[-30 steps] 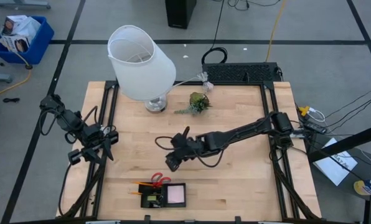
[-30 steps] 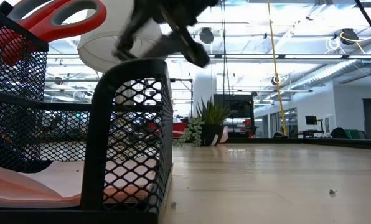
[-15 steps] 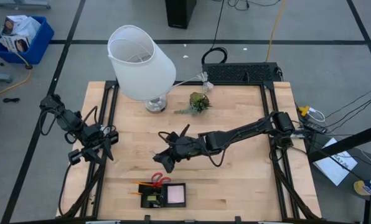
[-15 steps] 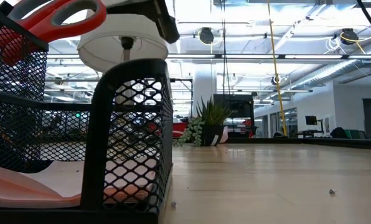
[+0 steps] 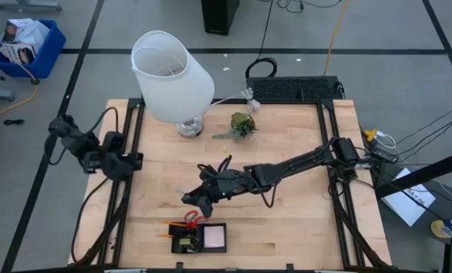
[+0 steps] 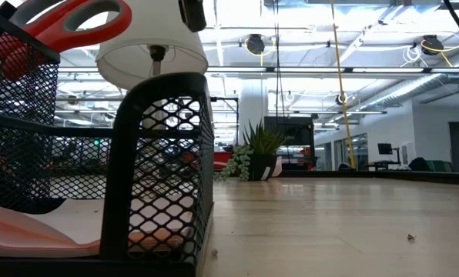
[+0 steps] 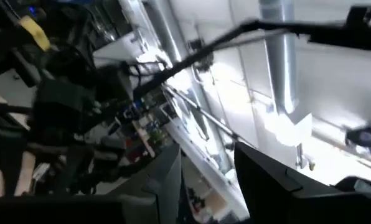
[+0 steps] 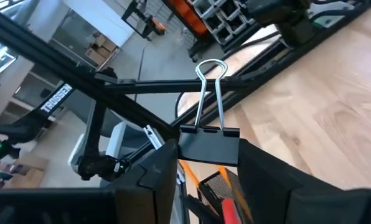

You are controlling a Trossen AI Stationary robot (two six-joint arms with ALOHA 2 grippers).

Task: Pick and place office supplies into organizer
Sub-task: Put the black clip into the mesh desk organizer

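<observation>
Only one bit of writing legible: "TROSSEN" in white on a dark frame bar (image 8: 56, 98), seen from the right wrist view.

Right claw (image 8: 201, 163) clamped on a black binder clip (image 8: 208, 147), black body pinched between the two dark fingers, silver wire handles standing up and away from the fingers, long axis running from claw toward the desk's left edge. From above, same claw (image 5: 194, 199) reached out over the middle of the desk (image 5: 287, 212), just beyond the organizer (image 5: 199, 238), clip too small to make out there.

Organizer at the near edge of the desk, long side lying left to right. Pink sticky-note pad (image 5: 214, 236) flat in its right compartment. Red-handled scissors (image 5: 189, 221) at its far left corner, handles up, in the mesh cup (image 6: 29, 115). Thin orange pencils (image 5: 167, 226) poking out leftward.

Left claw (image 5: 129, 161) moving at the desk's left edge, well apart from the organizer; cannot tell whether open or closed.

White lamp (image 5: 171, 76) and small plant (image 5: 243, 124) toward the far side.
</observation>
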